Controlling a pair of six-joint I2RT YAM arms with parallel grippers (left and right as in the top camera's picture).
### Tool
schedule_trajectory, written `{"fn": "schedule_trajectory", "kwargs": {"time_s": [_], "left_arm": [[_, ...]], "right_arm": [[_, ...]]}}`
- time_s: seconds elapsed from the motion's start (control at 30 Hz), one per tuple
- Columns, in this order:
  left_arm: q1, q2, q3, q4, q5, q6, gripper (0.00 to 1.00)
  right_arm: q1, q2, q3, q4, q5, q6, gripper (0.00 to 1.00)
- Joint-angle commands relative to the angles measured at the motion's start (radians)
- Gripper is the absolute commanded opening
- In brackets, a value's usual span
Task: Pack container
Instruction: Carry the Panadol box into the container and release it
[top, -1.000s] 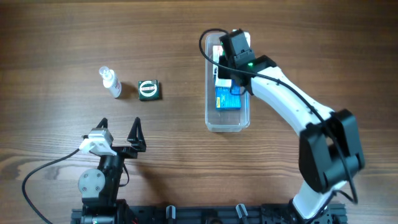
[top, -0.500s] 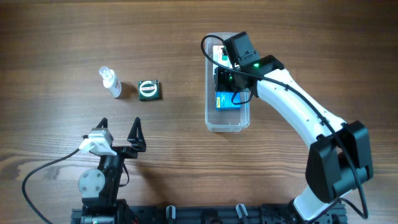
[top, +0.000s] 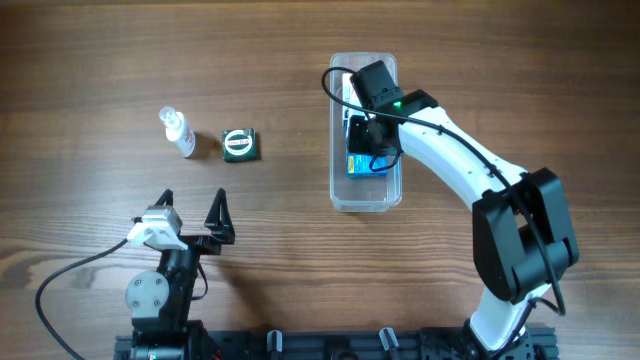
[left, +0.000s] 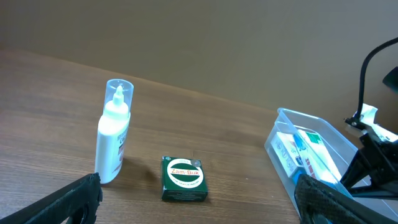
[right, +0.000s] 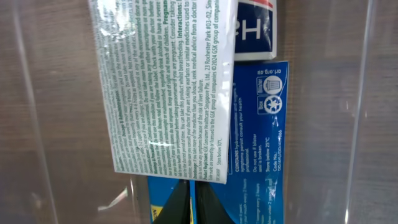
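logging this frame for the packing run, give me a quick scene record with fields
container: clear tub, right of centre on the table
inside: blue box, with a white printed box overlapping it
outside: spray bottle upright, green box beside it, both left of the tub
left gripper: open, empty, near the front edge
right gripper: over the boxes in the tub, fingers nearly touching

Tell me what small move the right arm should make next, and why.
Probably lift the right gripper clear of the container: it looks shut on nothing over the blue box, while the green box and spray bottle sit outside.
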Motion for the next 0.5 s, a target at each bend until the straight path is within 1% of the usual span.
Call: {"fn": "schedule_trajectory", "kwargs": {"time_s": [0.0, 0.33, 0.47], "left_arm": [[0.008, -0.010, -0.005, -0.006, -0.010, -0.010, 1.00], [0.008, -0.010, -0.005, -0.006, -0.010, -0.010, 1.00], [0.008, -0.010, -0.005, -0.006, -0.010, -0.010, 1.00]], "right_arm": [[0.007, 0.048, 0.004, 0.023, 0.027, 0.014, 0.04], [0.007, 0.050, 0.004, 0.107, 0.032, 0.014, 0.04], [0.007, 0.050, 0.005, 0.117, 0.087, 0.014, 0.04]]}}
